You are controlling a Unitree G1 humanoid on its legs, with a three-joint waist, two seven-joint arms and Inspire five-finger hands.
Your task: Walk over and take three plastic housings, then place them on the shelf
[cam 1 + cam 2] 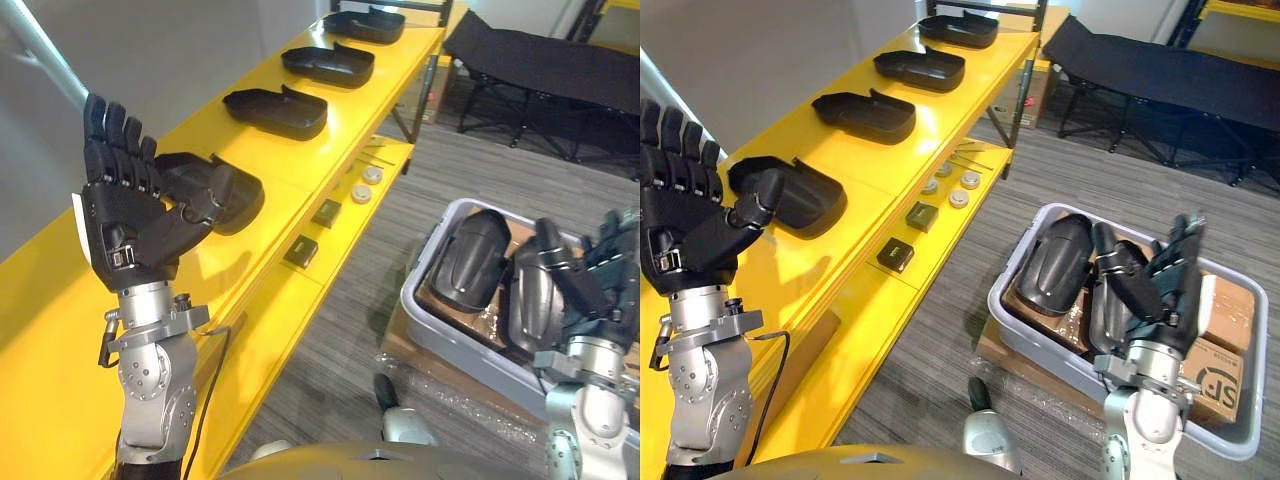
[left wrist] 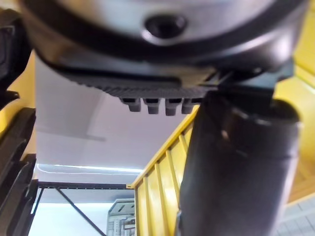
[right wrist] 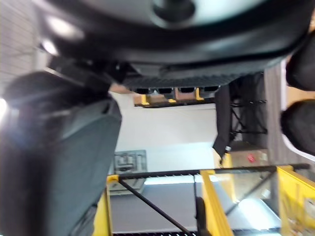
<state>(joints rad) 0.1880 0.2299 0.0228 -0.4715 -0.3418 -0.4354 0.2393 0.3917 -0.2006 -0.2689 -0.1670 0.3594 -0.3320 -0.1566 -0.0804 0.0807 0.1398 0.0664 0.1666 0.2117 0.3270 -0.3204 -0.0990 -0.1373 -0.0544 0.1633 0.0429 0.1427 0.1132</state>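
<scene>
**benchrat:** How's the shelf run going? What's each hand doing?

**me:** My left hand [image 1: 128, 228] is up by the shelf [image 1: 40, 300]. Its fingers are straight and its thumb sticks out toward the nearest housing [image 1: 228, 195], which lies flat on the top board. It isn't gripping anything, though I can't tell if the thumb tip is touching the plastic. Three more housings [image 1: 275, 110] sit in a row further along. My right hand [image 1: 1167, 300] hovers over the grey bin [image 1: 1035, 340], also with straight fingers. Its thumb is in the air well above the two housings [image 1: 1055, 265] in there, and I can't see any grip on them.

**benchrat:** Any tips for the next bit?

**me:** My guess is I've let go on the left and I'm about to pick on the right. I'd pull the left hand straight back so the thumb doesn't drag that housing toward the edge. In the bin I'd curl round a rim, since the rounded back looks slippery. Then I'd lift clear of the wall before turning.
</scene>
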